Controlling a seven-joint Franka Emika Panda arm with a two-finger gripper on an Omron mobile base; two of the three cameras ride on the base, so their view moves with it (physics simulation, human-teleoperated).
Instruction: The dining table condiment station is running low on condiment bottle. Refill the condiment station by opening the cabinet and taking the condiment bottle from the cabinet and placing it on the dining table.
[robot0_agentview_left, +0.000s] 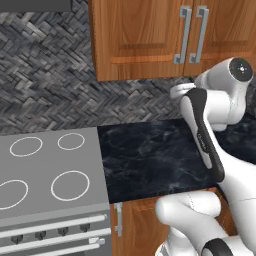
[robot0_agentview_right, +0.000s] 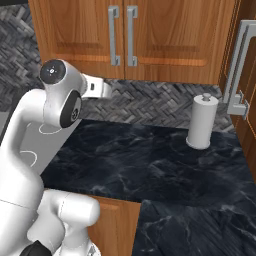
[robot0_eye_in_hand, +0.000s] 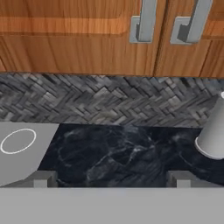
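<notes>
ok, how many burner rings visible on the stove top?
4 in the left base view, on the stove top: back left, back right, front right, and front left, cut by the frame edge. More may lie out of frame.

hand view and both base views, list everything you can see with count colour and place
cabinets: two, orange-brown wood, one on the wall above the counter, both doors shut, and another at the right edge
door handles: four, silver bars, in side-by-side pairs where the doors meet
backsplash: one, grey herringbone, under the cabinet
counter: one, glossy black marble with grey veins, right of the stove
stove: one, grey top with white rings, left of the counter
paper towel roll: one, white, upright at the back right of the counter
base cabinet: one, wood, short silver handle, under the counter
arm: one, white with dark joints
gripper: one, dark tips, open, holding nothing, facing the shut doors
</notes>
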